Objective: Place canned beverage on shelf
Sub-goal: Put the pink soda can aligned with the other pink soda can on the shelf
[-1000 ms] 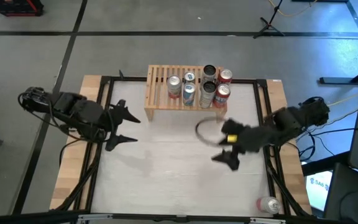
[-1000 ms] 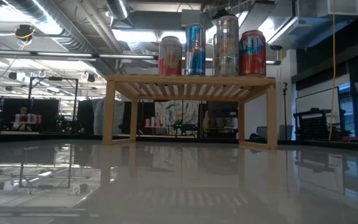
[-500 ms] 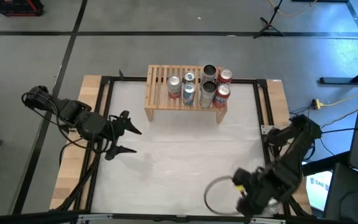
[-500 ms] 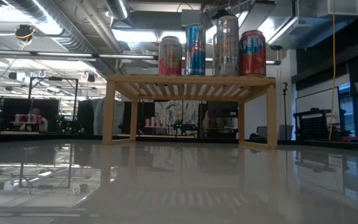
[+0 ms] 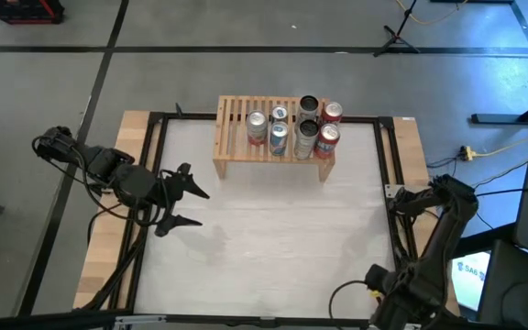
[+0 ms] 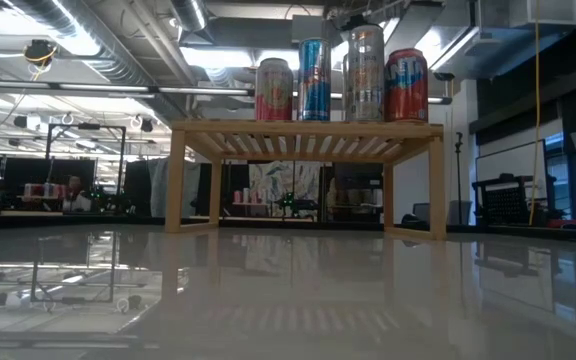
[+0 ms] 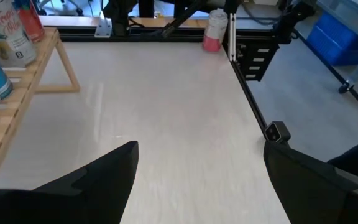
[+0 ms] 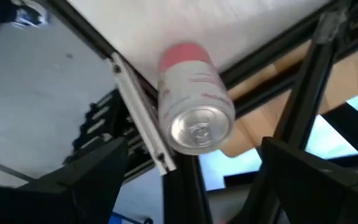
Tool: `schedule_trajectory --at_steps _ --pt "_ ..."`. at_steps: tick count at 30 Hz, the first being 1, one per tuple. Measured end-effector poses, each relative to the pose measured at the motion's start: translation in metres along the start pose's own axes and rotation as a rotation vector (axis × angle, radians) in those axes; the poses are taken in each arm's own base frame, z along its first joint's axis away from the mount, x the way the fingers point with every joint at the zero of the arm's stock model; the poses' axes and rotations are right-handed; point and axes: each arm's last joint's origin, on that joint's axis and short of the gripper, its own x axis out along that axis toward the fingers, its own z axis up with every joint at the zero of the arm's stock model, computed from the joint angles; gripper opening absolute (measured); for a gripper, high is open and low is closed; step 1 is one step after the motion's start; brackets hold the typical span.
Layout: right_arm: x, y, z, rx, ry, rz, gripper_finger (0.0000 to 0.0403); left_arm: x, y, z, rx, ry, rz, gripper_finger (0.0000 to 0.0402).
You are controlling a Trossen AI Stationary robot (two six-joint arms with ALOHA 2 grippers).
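Down at the table's near right corner, the right gripper (image 8: pixel 191 186) is hovering with its fingers spread wide around nothing, and a pink-and-white can (image 8: pixel 191 102) is standing just ahead of them at the frame's edge. Over on the left side, the left gripper (image 5: pixel 183 195) is waiting, jaws wide and empty. At the far edge, the shelf (image 5: pixel 236 137) is carrying seven cans (image 5: pixel 291 128) upright on its slats.

Blue bin (image 7: pixel 344 37) and black stand (image 5: pixel 397 37) on grey floor (image 5: pixel 154 82)
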Motion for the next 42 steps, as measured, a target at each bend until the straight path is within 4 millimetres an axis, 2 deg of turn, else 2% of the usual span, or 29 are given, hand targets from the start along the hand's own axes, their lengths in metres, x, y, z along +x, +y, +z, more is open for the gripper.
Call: schedule_trajectory --at_steps 6,13,18,25,38,42 --pt "0.019 0.001 0.005 -0.032 0.089 -0.021 0.0358 0.000 0.000 0.000 0.000 0.000 -0.001 0.0336" --pt "0.036 -0.002 0.002 -0.048 0.164 -0.062 0.0358 0.000 0.000 0.000 -0.026 0.001 -0.002 0.0336" --pt "0.043 -0.002 0.004 -0.095 0.145 -0.066 0.0358 0.000 0.000 0.000 -0.028 0.001 -0.002 0.0336" --pt "0.061 0.001 0.010 -0.128 0.166 -0.027 0.0358 0.000 0.000 0.000 -0.028 0.001 -0.002 0.0336" --pt "0.091 -0.005 0.023 -0.150 0.169 -0.038 0.0358 0.000 0.000 0.000 -0.025 0.002 -0.001 0.0336" --pt "0.092 -0.004 0.023 -0.138 0.184 -0.031 0.0330 0.000 0.000 0.000 -0.024 0.002 -0.001 0.0336"
